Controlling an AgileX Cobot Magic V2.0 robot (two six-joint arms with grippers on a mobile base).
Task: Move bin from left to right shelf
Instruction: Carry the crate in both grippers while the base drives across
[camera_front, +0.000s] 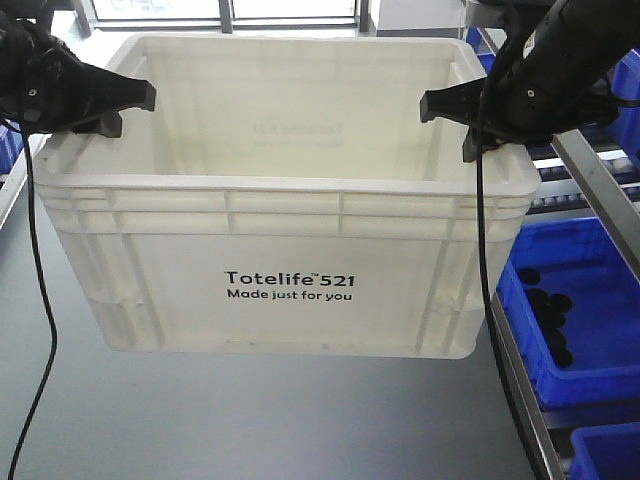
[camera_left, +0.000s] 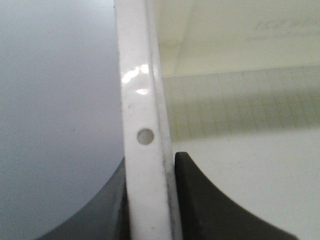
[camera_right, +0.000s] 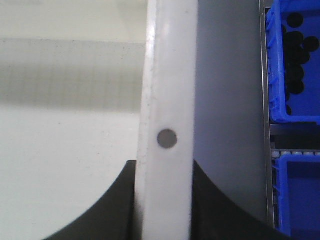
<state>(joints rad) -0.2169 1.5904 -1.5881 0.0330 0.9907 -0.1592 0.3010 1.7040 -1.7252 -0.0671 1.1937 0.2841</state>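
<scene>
**A:** How is the left pincer doing?

**B:** It is clamping the left rim of the white Totelife tote, one finger inside and one outside, closed tight on the plastic.

**A:** And the tote itself?

**B:** It is hanging level between both pincers, empty, seemingly lifted clear.

**A:** The right pincer?

**B:** It is gripping the tote's right rim the same way.

**A:** Progress?

**B:** The pickup is looking done. The roller shelf is waiting right of the tote, beside the blue bins. Carrying across and setting down are remaining.
</scene>
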